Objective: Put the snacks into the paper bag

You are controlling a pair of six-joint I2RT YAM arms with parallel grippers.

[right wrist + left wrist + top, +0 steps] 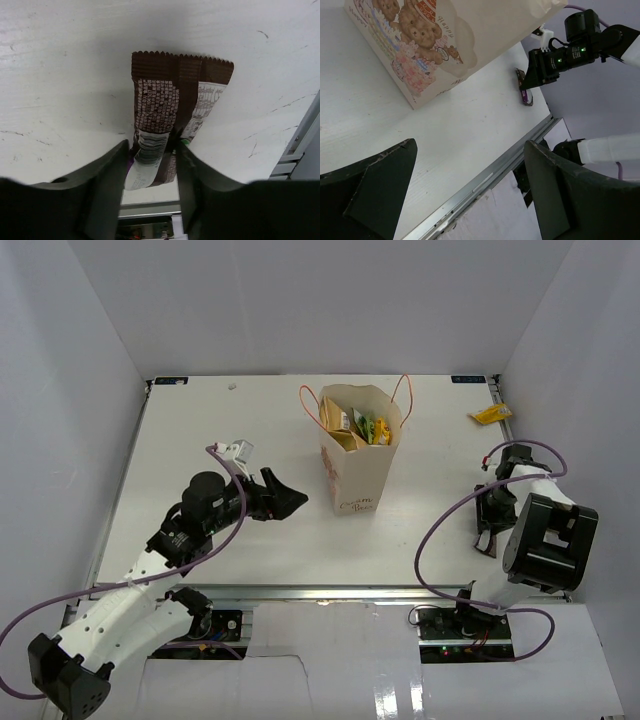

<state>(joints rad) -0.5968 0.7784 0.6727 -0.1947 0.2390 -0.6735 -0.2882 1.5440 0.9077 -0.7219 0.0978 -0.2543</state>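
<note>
The paper bag [357, 475] stands upright mid-table, open at the top, with yellow and green snack packets [365, 428] inside. Its teddy-bear-printed side shows in the left wrist view [435, 45]. My left gripper [288, 496] is open and empty just left of the bag, well above the table [470, 150]. My right gripper [487, 538] is at the table's right side, shut on a dark brown-and-white packet [165, 100] that lies on the table, pinched and creased between the fingers. The same packet also shows in the left wrist view [524, 90].
A small yellow packet [489, 414] lies at the far right corner near the wall. The table's metal front rail [485, 175] runs below my left gripper. White walls enclose the table on three sides.
</note>
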